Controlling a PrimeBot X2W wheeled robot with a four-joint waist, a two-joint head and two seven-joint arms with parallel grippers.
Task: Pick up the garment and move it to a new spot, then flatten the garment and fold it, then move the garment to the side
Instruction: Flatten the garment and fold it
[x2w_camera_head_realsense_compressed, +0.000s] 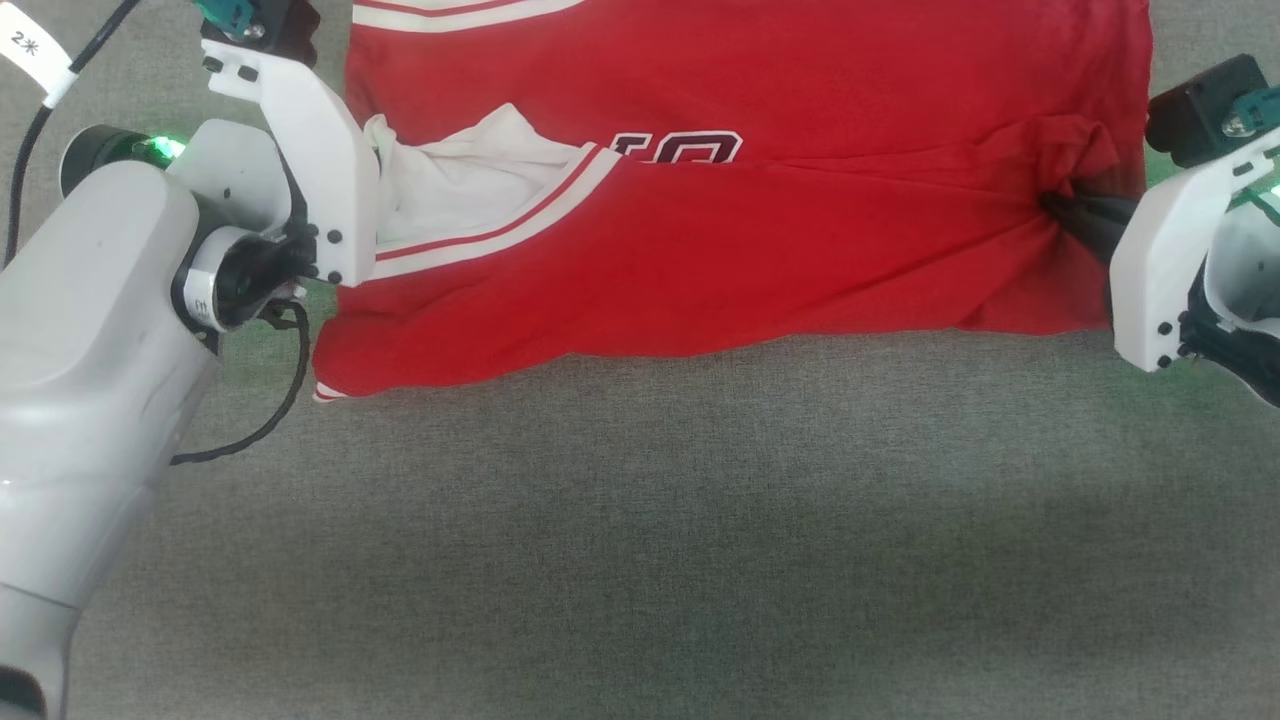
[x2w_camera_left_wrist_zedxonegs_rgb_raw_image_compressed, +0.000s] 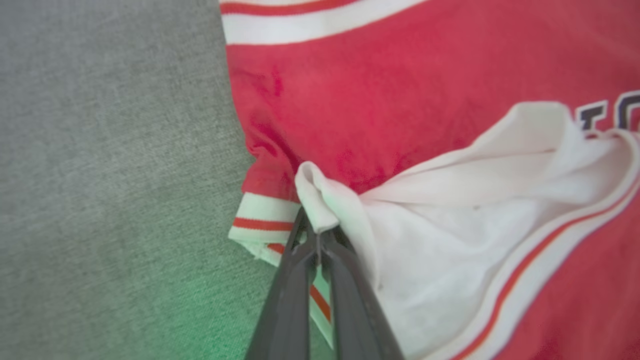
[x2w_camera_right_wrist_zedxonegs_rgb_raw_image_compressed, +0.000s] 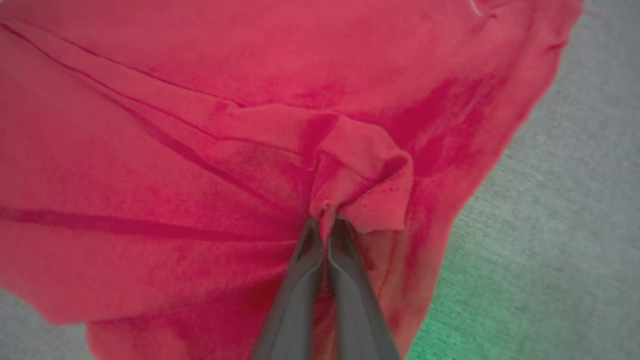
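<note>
The garment (x2w_camera_head_realsense_compressed: 760, 240) lies spread across the far part of the grey, cloth-covered counter (x2w_camera_head_realsense_compressed: 640, 540), its long side running left to right. Its near portion is doubled over itself. The fold hides all but the top of the black, white-outlined lettering (x2w_camera_head_realsense_compressed: 680, 148).

The left gripper (x2w_camera_left_wrist_zedxonegs_rgb_raw_image_compressed: 316, 235) is at the garment's left edge, its fingers (x2w_camera_left_wrist_zedxonegs_rgb_raw_image_compressed: 290, 300) clenched on a rolled lip of the white sleeve (x2w_camera_left_wrist_zedxonegs_rgb_raw_image_compressed: 440, 235). The sleeve fans out from the pinch across the red cloth, edged with striped trim (x2w_camera_left_wrist_zedxonegs_rgb_raw_image_compressed: 525, 270). Just beside the fingertips sits a red-and-white hem band (x2w_camera_left_wrist_zedxonegs_rgb_raw_image_compressed: 262, 222); it may be caught in the pinch too, though the left wrist view is too crowded there to tell.

The right gripper (x2w_camera_right_wrist_zedxonegs_rgb_raw_image_compressed: 327, 227) is at the opposite edge, its fingers (x2w_camera_right_wrist_zedxonegs_rgb_raw_image_compressed: 295, 300) pressed together on a bunched knot of red fabric (x2w_camera_right_wrist_zedxonegs_rgb_raw_image_compressed: 360, 175). Creases radiate from that knot across the cloth. In the head view its dark fingers reach in from the right under a white wrist bracket (x2w_camera_head_realsense_compressed: 1150, 270).

A black cable (x2w_camera_head_realsense_compressed: 285, 400) loops beside the left forearm (a green light (x2w_camera_head_realsense_compressed: 165, 148) glows on that arm). The same green tints the counter in both wrist views.
</note>
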